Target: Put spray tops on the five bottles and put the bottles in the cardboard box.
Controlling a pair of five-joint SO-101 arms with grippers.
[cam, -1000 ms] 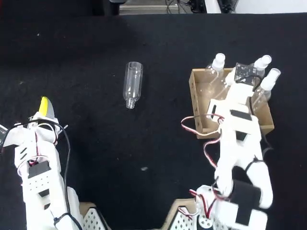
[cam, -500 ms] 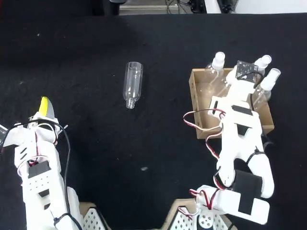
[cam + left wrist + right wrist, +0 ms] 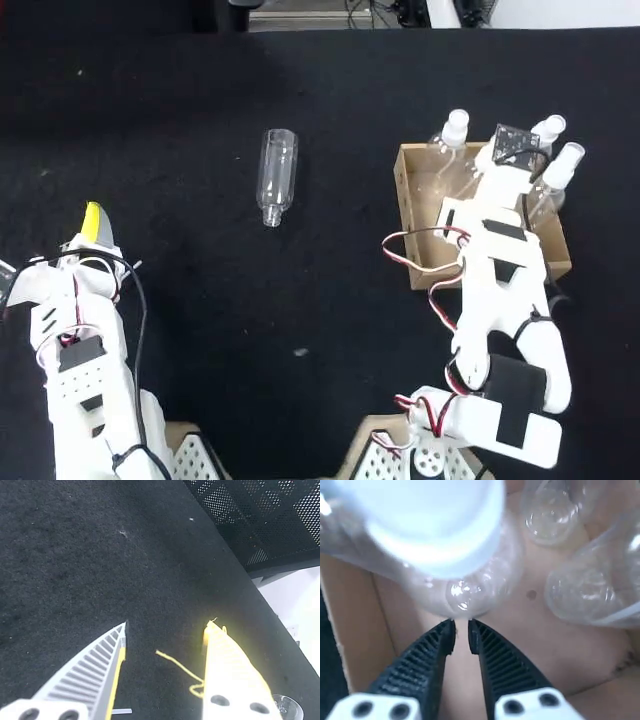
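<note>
Right pincer (image 3: 460, 627) sits down inside the cardboard box (image 3: 408, 215). Its two black fingers are almost pressed together, with only a thin gap, and they hold nothing. Their tips are just beside a clear bottle (image 3: 465, 580) with a white spray top (image 3: 435, 520). Two more bottles lie close by in the box.

One bottle (image 3: 277, 175) with no top lies on its side on the black table (image 3: 200, 330), well apart from the box. Its open mouth points toward the arms. The left pincer (image 3: 166, 630) is partly open over the table and holds nothing.

I think this bottle is light and empty. It is round and smooth, so it could roll or slip. Its thin plastic could squash if squeezed hard. A soft hold around the middle of its body looks best.

The box is partly filled, but there is still room in its near part. The right arm hangs over it, and its looping wires (image 3: 405, 260) sit by the near wall.
</note>
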